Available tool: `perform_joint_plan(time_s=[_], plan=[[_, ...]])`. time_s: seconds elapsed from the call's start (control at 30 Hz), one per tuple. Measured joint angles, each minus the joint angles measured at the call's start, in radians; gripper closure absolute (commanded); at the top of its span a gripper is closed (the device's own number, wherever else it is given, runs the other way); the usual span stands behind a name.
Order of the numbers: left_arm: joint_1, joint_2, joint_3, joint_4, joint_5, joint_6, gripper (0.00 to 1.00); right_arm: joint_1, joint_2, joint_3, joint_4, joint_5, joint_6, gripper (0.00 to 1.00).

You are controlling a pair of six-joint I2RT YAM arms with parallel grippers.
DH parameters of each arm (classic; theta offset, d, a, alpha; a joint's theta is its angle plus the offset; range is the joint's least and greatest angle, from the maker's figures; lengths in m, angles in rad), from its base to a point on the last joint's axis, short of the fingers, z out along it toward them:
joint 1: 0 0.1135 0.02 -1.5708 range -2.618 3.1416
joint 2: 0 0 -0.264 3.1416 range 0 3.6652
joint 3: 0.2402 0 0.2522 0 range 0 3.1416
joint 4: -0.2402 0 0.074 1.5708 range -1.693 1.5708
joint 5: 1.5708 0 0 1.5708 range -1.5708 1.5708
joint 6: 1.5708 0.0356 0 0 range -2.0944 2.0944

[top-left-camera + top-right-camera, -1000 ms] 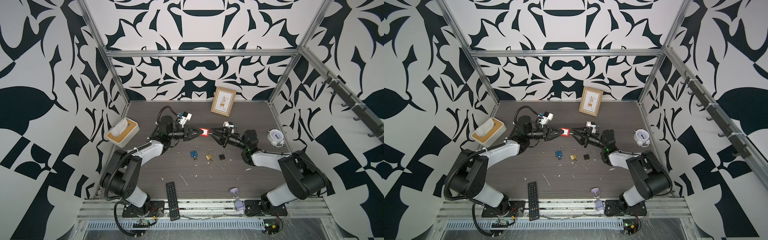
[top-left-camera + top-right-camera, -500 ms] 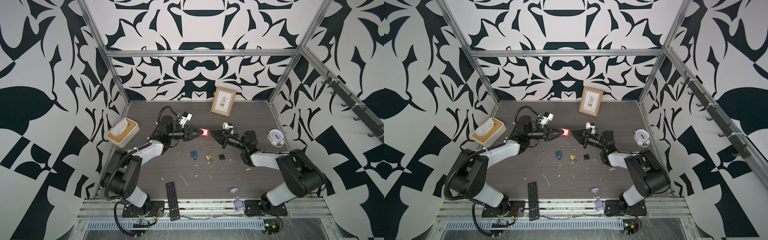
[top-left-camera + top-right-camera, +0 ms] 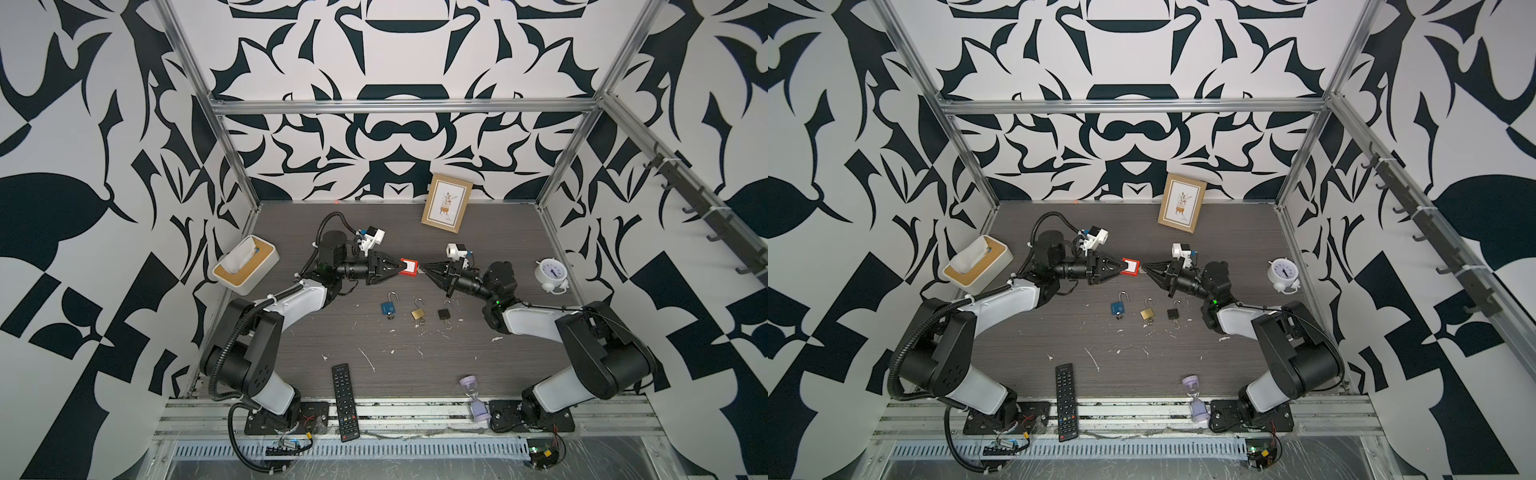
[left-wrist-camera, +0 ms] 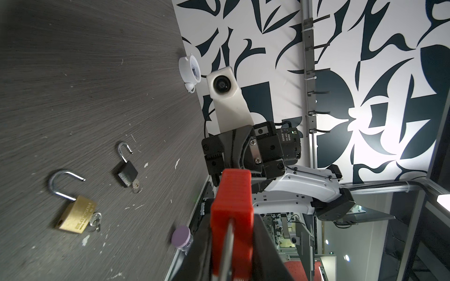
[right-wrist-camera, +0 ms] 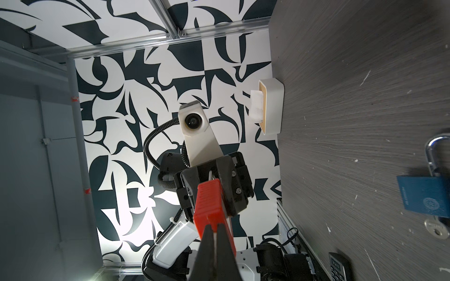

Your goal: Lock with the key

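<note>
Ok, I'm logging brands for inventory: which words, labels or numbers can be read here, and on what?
Nothing reads clearly enough to quote.
brass padlock: engraved brand, too blurred.
blue padlock: embossed word and round seal, too faint.
red padlock: white label, too small.
remote control: key markings, too small.
alarm clock: dial numerals, too small.

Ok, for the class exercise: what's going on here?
The left end effector holds a red padlock off the table. The right end effector is shut at its far end, apparently pinching the key. A blue padlock, a brass padlock and a black padlock lie open on the table.
</note>
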Motion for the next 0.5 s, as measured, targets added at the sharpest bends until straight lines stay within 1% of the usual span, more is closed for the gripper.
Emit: perform_joint_plan(time_s=[0.1,0.27,0.4,0.5], plan=[[0.000,0.000,0.000,0.003,0.011,-0.036,1.00,-0.001,-0.024,0.003,-0.042,-0.008,-0.064,0.90],[0.000,0.000,0.002,0.007,0.013,-0.074,1.00,0.000,-0.036,0.005,-0.079,-0.034,-0.133,0.82],[0.000,0.000,0.010,-0.003,0.012,-0.074,1.00,0.000,-0.036,0.005,-0.082,-0.040,-0.151,0.84],[0.000,0.000,0.013,-0.016,0.012,-0.072,1.00,0.000,-0.036,0.005,-0.080,-0.042,-0.155,0.88]])
